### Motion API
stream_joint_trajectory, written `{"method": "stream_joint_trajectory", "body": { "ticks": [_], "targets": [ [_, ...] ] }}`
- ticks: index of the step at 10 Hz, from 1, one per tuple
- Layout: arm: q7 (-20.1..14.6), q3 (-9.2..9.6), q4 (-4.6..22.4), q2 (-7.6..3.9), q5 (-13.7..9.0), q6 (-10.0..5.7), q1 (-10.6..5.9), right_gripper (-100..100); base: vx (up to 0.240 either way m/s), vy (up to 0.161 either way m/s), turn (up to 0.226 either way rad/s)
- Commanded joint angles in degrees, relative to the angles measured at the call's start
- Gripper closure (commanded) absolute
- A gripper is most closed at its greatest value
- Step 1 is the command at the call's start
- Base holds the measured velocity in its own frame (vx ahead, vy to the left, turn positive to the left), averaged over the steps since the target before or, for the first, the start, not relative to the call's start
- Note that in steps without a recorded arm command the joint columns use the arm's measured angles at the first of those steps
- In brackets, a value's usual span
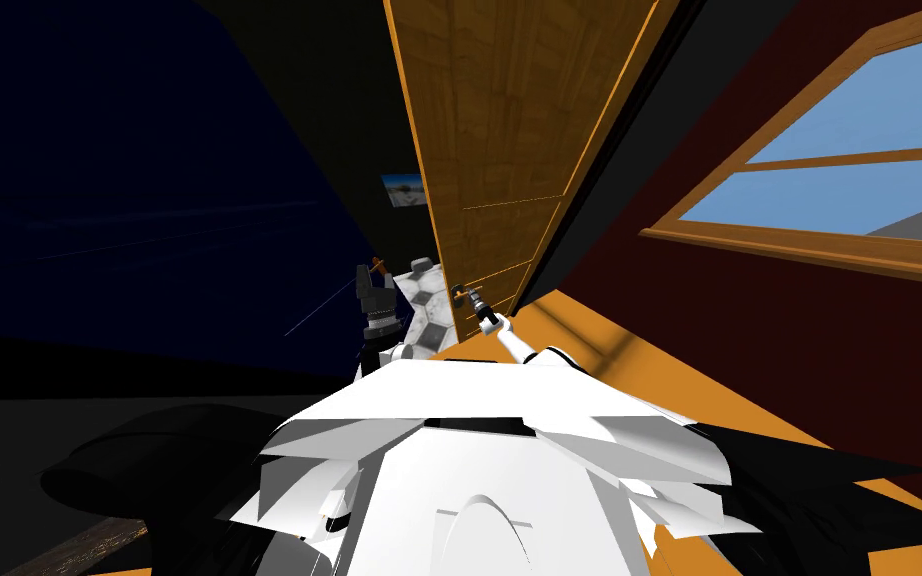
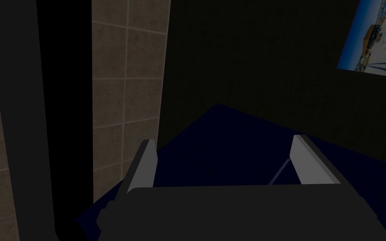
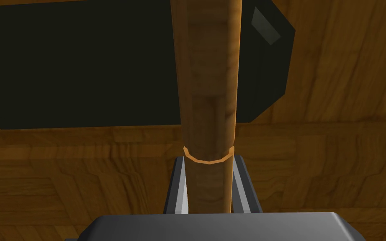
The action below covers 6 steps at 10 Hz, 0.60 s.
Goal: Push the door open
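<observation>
A wooden panelled door [image 1: 489, 130] stands ahead, seen at a sharp slant, with its free edge toward me. My right arm reaches to its handle [image 1: 465, 293], and my right gripper [image 1: 471, 298] is at it. In the right wrist view the gripper [image 3: 207, 161] is shut on the round wooden handle bar [image 3: 207, 83], fingers pressing both sides. A dark plate [image 3: 83, 67] lies behind the bar on the door face [image 3: 334, 167]. My left gripper [image 1: 377, 275] is raised left of the door edge, open [image 2: 225, 140] with nothing between its fingers.
A black door frame [image 1: 629, 130] runs right of the door. Further right are a dark red wall and a wood-framed window [image 1: 829, 170] above the orange floor [image 1: 609, 350]. Past the door's edge are pale floor tiles [image 1: 429, 300] and a small wall picture [image 1: 404, 188].
</observation>
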Motion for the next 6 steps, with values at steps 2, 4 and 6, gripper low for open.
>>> {"method": "stream_joint_trajectory", "body": {
  "ticks": [2, 4, 6],
  "targets": [
    [0.03, 0.09, 0.15, -0.04, 0.04, 0.08, 0.25, 100, -0.004, -0.005, 0.008],
    [0.03, 0.09, 0.15, -0.04, 0.04, 0.08, 0.25, 100, 0.000, 0.000, 0.000],
    [0.34, -0.92, 0.15, -0.67, -0.17, 0.05, -0.06, 100, 0.098, 0.121, -0.035]
  ]
}}
